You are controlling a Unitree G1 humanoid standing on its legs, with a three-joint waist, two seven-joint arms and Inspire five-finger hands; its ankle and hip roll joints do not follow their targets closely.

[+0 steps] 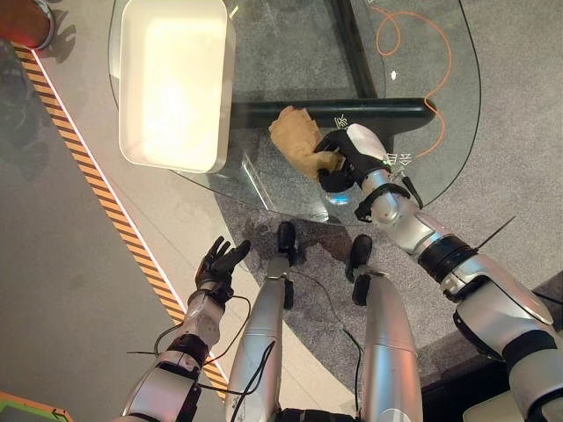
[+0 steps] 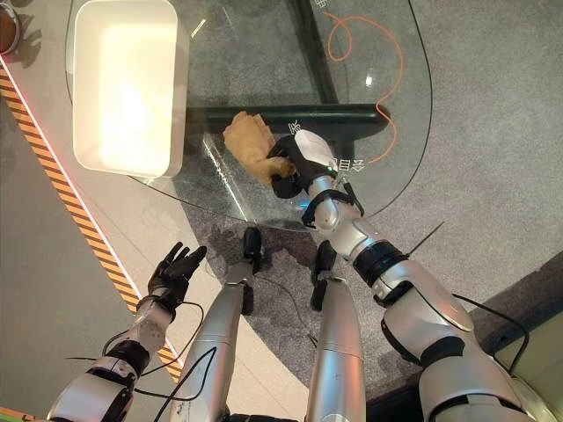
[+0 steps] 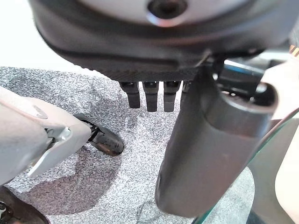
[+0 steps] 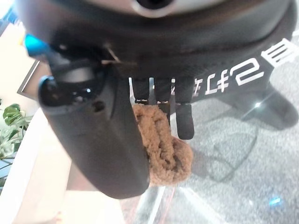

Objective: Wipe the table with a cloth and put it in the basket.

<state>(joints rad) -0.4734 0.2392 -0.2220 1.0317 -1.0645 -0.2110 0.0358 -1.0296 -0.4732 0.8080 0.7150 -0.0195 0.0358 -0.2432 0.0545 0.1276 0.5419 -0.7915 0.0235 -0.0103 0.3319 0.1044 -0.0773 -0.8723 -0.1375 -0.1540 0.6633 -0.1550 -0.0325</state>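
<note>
A crumpled tan cloth (image 1: 296, 139) lies on the round glass table (image 1: 440, 132) near its front edge. My right hand (image 1: 345, 158) rests at the cloth's right side, its fingers curled onto the cloth's edge and its thumb under it. From the right wrist the cloth (image 4: 162, 148) shows pinched between thumb (image 4: 107, 140) and fingers (image 4: 184, 119). A white rectangular basket (image 1: 172, 83) stands on the table's left part, a hand's breadth left of the cloth. My left hand (image 1: 220, 262) hangs at table height over the floor, fingers spread and holding nothing.
A dark table base bar (image 1: 352, 110) runs under the glass behind the cloth. An orange cable (image 1: 413, 53) loops on the table's right part. A striped orange-black line (image 1: 97, 193) crosses the floor at the left. A dark round object (image 1: 26, 22) sits at the far left corner.
</note>
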